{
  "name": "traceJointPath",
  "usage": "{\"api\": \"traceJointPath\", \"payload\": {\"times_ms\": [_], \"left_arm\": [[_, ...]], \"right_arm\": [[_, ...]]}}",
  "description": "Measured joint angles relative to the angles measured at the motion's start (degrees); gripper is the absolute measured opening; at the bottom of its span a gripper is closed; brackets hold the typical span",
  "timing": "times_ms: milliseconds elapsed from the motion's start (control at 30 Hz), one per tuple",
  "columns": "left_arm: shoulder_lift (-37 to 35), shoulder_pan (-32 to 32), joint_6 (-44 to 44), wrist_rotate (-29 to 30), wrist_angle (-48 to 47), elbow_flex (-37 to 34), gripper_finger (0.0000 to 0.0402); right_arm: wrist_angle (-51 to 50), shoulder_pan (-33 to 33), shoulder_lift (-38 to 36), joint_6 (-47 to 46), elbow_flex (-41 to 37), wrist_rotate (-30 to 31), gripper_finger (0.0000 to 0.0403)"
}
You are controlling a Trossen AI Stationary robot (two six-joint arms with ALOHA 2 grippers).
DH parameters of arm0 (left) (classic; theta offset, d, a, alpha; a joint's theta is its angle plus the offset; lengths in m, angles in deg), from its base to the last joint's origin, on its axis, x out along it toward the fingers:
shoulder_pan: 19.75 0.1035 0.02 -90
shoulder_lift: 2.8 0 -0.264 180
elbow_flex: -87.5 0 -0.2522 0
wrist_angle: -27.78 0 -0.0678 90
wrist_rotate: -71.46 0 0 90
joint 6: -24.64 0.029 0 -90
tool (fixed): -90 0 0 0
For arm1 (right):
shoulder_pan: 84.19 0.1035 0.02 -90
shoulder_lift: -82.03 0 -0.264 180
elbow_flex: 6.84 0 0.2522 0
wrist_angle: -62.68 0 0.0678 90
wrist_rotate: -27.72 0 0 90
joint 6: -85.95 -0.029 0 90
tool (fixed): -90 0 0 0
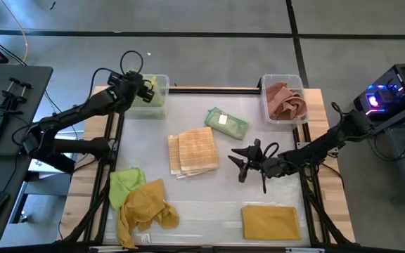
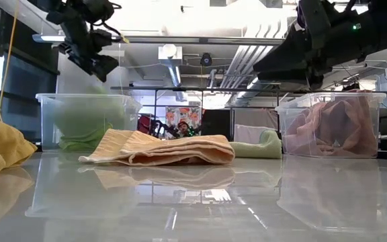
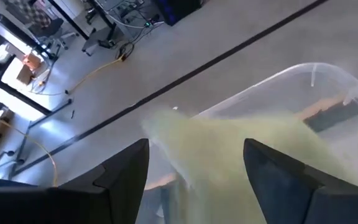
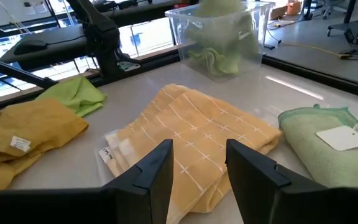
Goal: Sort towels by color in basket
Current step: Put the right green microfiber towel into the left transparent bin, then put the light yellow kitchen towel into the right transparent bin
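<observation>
My left gripper [image 1: 145,87] [image 3: 194,177] hangs open above the clear left bin [image 1: 155,98] at the table's far left. A pale green towel [image 3: 229,149] shows blurred below its spread fingers, over the bin's mouth, with more green cloth [image 2: 86,121] inside. My right gripper [image 1: 242,163] [image 4: 197,174] is open and holds nothing, well above the table, just right of the tan checked towels [image 1: 192,151] that lie flat mid-table. A folded pale green towel [image 1: 227,123] with a white label lies beyond them.
The clear right bin [image 1: 282,79] at the far right holds pink-brown towels [image 1: 285,104]. A lime towel [image 1: 125,184] and a crumpled mustard towel [image 1: 146,207] lie near-left. A folded mustard towel [image 1: 271,221] lies near-right. Bare table shows near the middle of the near edge.
</observation>
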Motion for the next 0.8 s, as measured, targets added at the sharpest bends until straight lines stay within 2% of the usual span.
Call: {"api": "traceJointPath", "payload": {"times_ms": [233, 367, 500, 633, 800], "left_arm": [[-1.44, -4.34, 0.09, -0.02, 0.03, 0.00, 0.0246], [-2.40, -10.53, -0.27, -0.76, 0.81, 0.00, 0.0242], [-2.60, -17.33, 2.51, -3.07, 6.77, 0.00, 0.0241], [-2.52, -23.40, 3.38, -6.02, 12.61, 0.02, 0.0241], [-2.23, -31.52, 0.62, -8.41, 17.06, -1.03, 0.0241]], "right_arm": [[-0.81, 0.00, 0.00, -1.50, 0.00, 0.02, 0.0142], [-0.70, -0.04, 0.00, -3.23, 0.00, 0.01, 0.0142], [-0.23, -1.11, 0.88, -3.88, 0.13, -1.57, 0.0142], [-0.17, -3.25, 6.45, 1.33, 3.86, -3.62, 0.0142], [-0.77, -6.39, 16.43, 11.95, 12.92, -10.29, 0.0142]]}}
